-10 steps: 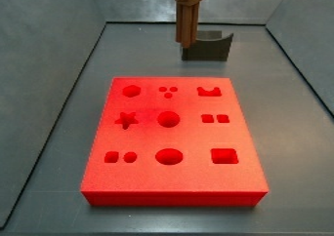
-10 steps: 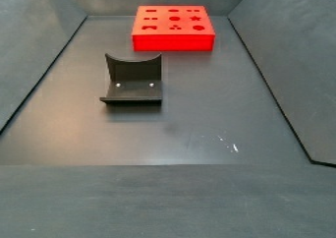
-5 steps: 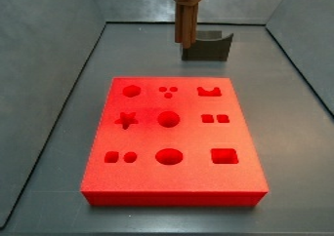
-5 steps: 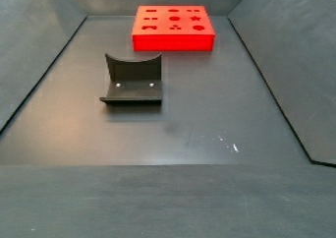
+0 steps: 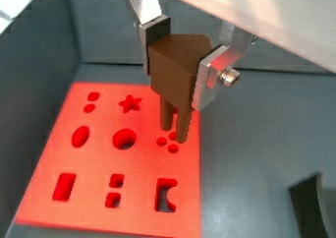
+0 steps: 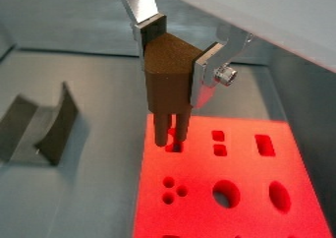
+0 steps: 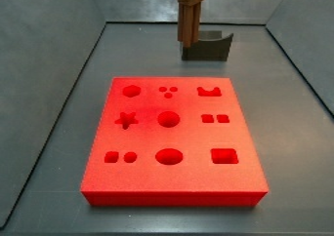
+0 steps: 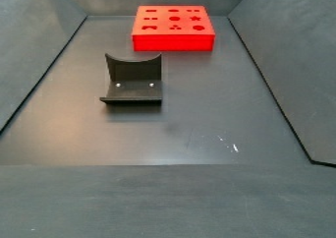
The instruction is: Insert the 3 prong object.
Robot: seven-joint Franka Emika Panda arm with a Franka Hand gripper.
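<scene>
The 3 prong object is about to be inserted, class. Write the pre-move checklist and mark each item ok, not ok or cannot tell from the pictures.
1. Gripper holds the 3 prong object: ok, the silver fingers clamp it on both sides in both wrist views.
2. Prongs point down toward the red board: ok.
3. Three-hole socket is free of other pieces: ok.
4. Prongs lined up over that socket: not ok; in a wrist view the tips appear near the three holes, but they are still high above the board and off to one side.
5. Fixture is out of the path: ok, it stands on the floor apart from the board.
</scene>
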